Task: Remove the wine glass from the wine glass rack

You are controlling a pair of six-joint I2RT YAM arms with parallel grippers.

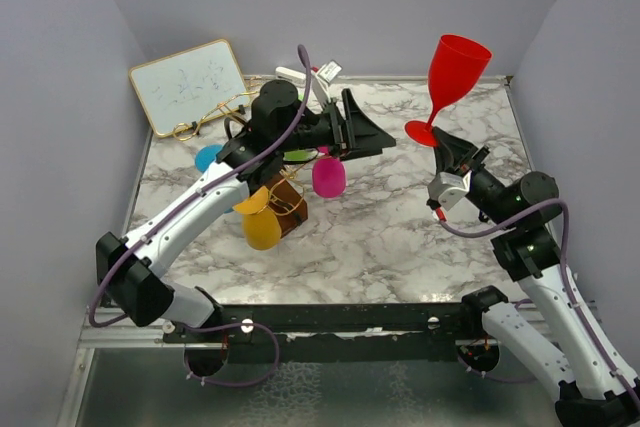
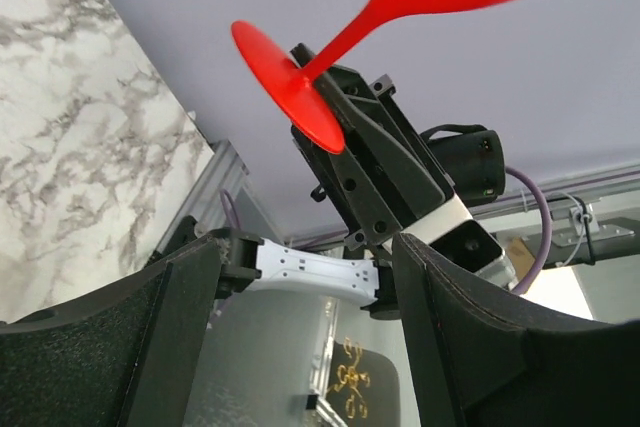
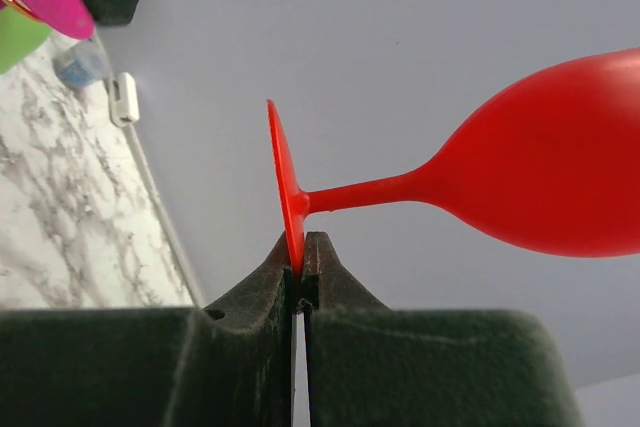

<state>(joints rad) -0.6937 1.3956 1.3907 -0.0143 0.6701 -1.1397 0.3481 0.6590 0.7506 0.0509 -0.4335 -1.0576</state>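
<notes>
Red all over and opaque, the wine glass (image 1: 457, 67) is seen with a deep tulip bowl, a slim stem and a flat round foot. It is held in the air over the right rear part of the marble table (image 1: 400, 237), well apart from the wine glass rack (image 1: 290, 205). Only the rim of the foot is pinched, edge-on, by the right gripper (image 1: 440, 144), whose jaws are closed almost to nothing on it, as the right wrist view shows (image 3: 300, 259).

The long axis runs along the stem, from the foot low down to the bowl high up. In the top view the open mouth is turned upward and the glass is tipped slightly toward the right wall.

Over at the rack, copper-gold wire is seen on a dark wooden base. A yellow glass (image 1: 262, 229), a pink glass (image 1: 328, 177), a blue glass (image 1: 208, 157) and a green glass (image 1: 298, 155) are gathered round it, bowls down.

The left gripper (image 1: 375, 137) is held above the rack, spread wide with nothing between its jaws, and pointed toward the red foot (image 2: 285, 87). A whiteboard (image 1: 190, 82) is propped at the rear left.
</notes>
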